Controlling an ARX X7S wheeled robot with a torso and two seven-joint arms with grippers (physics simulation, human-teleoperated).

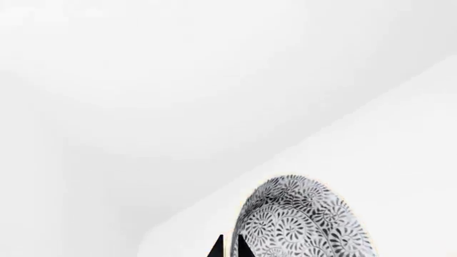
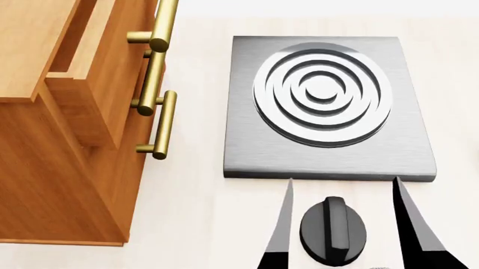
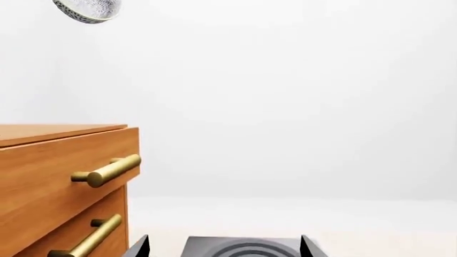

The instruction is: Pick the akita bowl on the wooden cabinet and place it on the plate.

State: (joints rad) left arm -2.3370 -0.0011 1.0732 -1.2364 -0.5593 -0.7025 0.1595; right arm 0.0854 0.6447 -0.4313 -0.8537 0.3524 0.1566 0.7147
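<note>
The akita bowl (image 1: 300, 219), speckled dark grey on white, fills the left wrist view's lower part. My left gripper (image 1: 230, 243) is shut on its rim, a thin pale strip pinched between the two black fingertips. In the right wrist view the bowl (image 3: 89, 9) hangs in the air well above the top of the wooden cabinet (image 3: 57, 160). The cabinet (image 2: 45, 168) stands at the left of the head view. My right gripper (image 2: 342, 180) (image 3: 225, 241) is open and empty, low in front of the burner. The plate is out of view.
A grey square burner (image 2: 247, 140) (image 3: 243, 247) with raised rings lies on the pale counter right of the cabinet. A black knob (image 2: 334, 231) sits before it, between my right fingers. The cabinet's top drawer (image 2: 82, 84) stands slightly out, brass handles (image 2: 161, 120) jutting toward the burner.
</note>
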